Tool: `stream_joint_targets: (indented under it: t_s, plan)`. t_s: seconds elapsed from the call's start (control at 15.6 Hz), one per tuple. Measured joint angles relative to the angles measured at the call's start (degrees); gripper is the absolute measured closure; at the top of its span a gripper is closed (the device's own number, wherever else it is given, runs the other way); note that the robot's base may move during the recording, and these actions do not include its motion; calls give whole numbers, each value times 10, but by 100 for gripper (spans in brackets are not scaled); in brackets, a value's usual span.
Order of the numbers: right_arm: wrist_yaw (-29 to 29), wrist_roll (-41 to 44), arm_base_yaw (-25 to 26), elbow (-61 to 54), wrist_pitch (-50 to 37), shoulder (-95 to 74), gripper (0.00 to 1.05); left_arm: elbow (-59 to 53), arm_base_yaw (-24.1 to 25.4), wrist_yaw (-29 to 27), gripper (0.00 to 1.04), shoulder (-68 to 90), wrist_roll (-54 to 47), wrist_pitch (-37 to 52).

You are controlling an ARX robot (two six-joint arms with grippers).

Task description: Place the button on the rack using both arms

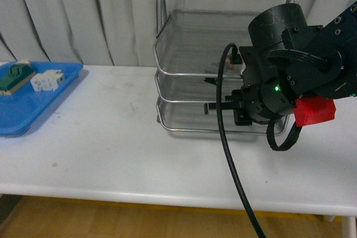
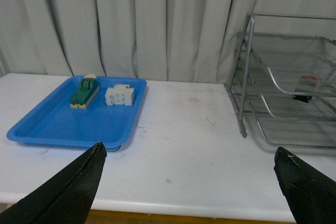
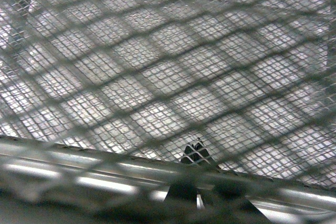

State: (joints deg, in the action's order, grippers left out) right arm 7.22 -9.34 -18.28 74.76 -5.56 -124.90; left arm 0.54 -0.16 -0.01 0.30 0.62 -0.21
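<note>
- Button (image 2: 308, 81): one, red cap over a dark body, seen through the mesh in the left wrist view; sits on an upper tier of the rack, exact tier hard to tell.
- Rack (image 1: 167, 59): one, silver wire mesh, three tiers, tube frame, stands on the white surface (image 1: 122, 149) in front of grey curtains (image 1: 83, 15).
- Arms: one in the front view, the right arm (image 1: 295, 65), bulky and black with a green light and a red block on it, right up against the rack's front right.
- Right tool (image 1: 215, 96): dark tips reach in at the rack's middle tiers; the body hides most of it, cannot tell how far apart the tips are or whether they grip anything.
- Right wrist view: blurred mesh and a metal rail fill it, a dark tip (image 3: 195, 156) pokes up at the rail.
- Left tool (image 2: 189, 179): two black fingers (image 2: 73, 187) spread wide, nothing between them, above the surface.
- Blue tray (image 2: 47, 127): one, at the surface's left.
- Blocks in the tray: two, one green-and-beige block (image 2: 84, 94), one white block (image 2: 119, 96), side by side, not touching.
- Black cable (image 1: 228, 154): one, hangs from the right arm.
</note>
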Motion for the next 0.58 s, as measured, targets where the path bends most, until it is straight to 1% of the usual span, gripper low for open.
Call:
stream_joint_targets:
  t_s: [0.32, 0.45, 0.58]
  plan:
    - [-1, 0, 3, 1, -5, -4, 103, 0, 0, 0, 7, 0, 0, 0]
    - [-13, 0, 3, -12, -19, -1, 103, 0, 0, 0, 7, 0, 0, 0]
    - [-35, -2, 3, -57, -33, 24, 103, 0, 0, 0, 7, 0, 0, 0]
